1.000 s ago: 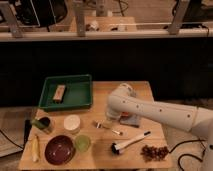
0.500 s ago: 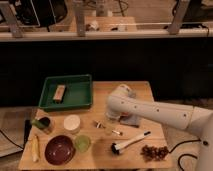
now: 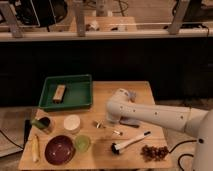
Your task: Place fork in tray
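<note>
We find a wooden surface (image 3: pixel 142 92) in a dim room. The tray (image 3: pixel 80 93) occupies its far-left corner. The fork (image 3: pixel 100 125) lies mid-surface, outside the tray. The hand (image 3: pixel 114 120) hangs just right of the fork; we cannot tell its grip. Object positions match the earlier frame; the hand is lower.

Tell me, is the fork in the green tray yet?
Out: the fork lies on the table by the gripper, apart from the tray.

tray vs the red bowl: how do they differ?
The tray is green and rectangular; the bowl is dark red and round. The tray is bigger than the bowl. The tray holds a brown block; the bowl looks empty. Both sit open-topped on the table. The gripper is over the table's middle.
</note>
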Robot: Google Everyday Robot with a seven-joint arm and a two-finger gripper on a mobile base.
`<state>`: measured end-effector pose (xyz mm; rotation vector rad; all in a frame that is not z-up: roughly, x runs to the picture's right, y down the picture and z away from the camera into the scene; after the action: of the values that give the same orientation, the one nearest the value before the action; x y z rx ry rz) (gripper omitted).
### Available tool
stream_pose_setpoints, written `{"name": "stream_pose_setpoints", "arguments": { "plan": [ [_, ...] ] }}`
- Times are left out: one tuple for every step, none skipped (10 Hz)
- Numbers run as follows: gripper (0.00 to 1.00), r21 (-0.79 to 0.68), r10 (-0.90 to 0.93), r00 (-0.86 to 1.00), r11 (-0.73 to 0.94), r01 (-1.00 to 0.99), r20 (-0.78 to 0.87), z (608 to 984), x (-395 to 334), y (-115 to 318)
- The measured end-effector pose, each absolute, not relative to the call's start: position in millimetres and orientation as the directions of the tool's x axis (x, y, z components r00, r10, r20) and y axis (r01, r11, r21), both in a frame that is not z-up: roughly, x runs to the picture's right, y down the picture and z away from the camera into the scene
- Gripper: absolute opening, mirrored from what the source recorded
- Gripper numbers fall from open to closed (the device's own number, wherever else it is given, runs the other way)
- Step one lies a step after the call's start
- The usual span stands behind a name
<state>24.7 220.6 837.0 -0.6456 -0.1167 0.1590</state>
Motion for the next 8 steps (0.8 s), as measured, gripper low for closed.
{"name": "stream_pose_setpoints", "arguments": {
  "plan": [
    [0.8,-0.609,0.168,0.984,0.787,-0.098,0.059,838.1,23.0,227.7],
    [0.8,-0.609,0.156,0.986,0.788,-0.087,0.061,838.8,21.3,232.2],
    [0.77,-0.609,0.147,0.987,0.789,-0.079,0.062,839.0,20.2,234.7],
    [0.66,-0.607,0.137,0.989,0.792,-0.07,0.064,839.1,18.8,237.7],
    [0.56,-0.605,0.131,0.989,0.794,-0.065,0.066,839.0,18.5,238.6],
    [0.46,-0.603,0.129,0.989,0.795,-0.062,0.067,838.8,18.4,238.8],
    [0.36,-0.604,0.129,0.989,0.794,-0.063,0.067,838.0,18.2,238.6],
    [0.26,-0.606,0.133,0.989,0.793,-0.065,0.067,836.4,17.6,238.1]
  ]
}}
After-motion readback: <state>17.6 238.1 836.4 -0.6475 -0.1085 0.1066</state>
